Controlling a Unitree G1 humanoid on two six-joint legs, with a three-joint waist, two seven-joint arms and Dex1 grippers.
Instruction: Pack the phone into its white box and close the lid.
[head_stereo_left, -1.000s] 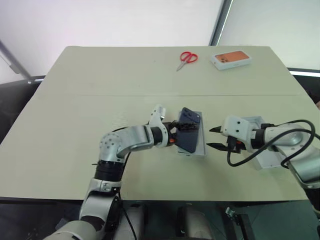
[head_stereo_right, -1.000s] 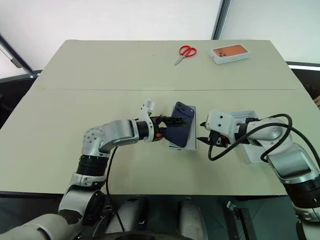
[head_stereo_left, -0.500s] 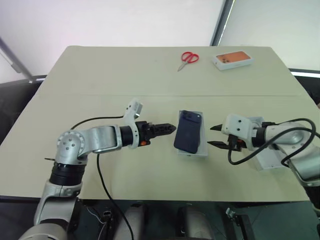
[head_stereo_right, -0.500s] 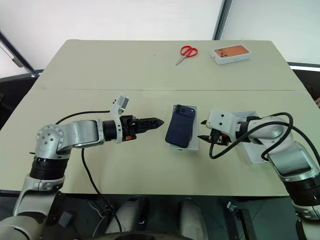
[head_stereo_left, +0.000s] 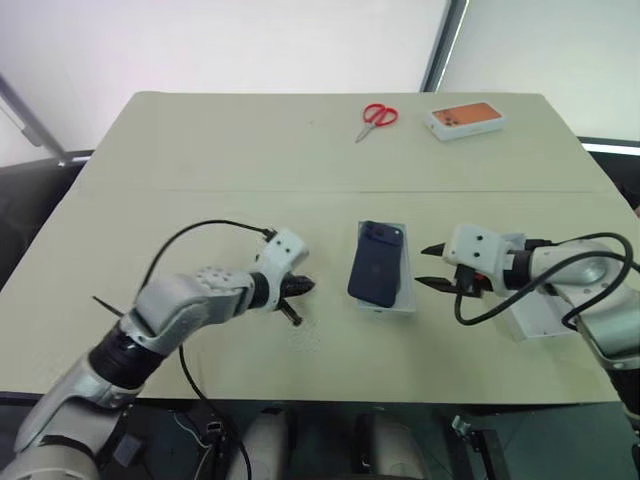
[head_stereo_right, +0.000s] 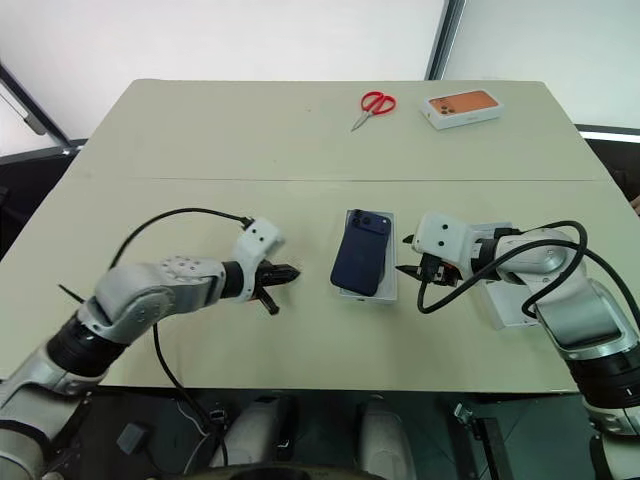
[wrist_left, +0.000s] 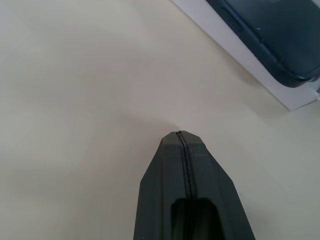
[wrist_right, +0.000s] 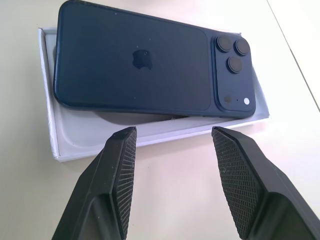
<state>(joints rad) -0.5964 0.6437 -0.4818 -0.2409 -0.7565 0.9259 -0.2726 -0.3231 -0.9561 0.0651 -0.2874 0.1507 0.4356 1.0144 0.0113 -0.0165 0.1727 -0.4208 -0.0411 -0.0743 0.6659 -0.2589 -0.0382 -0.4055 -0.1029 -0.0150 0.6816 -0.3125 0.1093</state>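
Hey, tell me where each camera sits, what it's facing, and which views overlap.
Left and right eye views: on the head, looking down over the table; both arms show.
Left wrist view: along the shut left pincer toward bare tabletop, the white box at the picture's edge.
Right wrist view: along the open right pincer at the phone lying tilted on the box.
Shared: phone and box appear in all views.

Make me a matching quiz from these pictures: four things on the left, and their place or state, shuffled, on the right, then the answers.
Things:
1. phone
2. scissors
3. left claw
4. right claw

Place or state:
A. open, beside the box's right edge
B. lying askew over the white box, camera cluster up
C. shut, holding nothing, over bare table left of the box
D. at the table's far edge, red handles

Pairs: 1-B, 2-D, 3-C, 4-A
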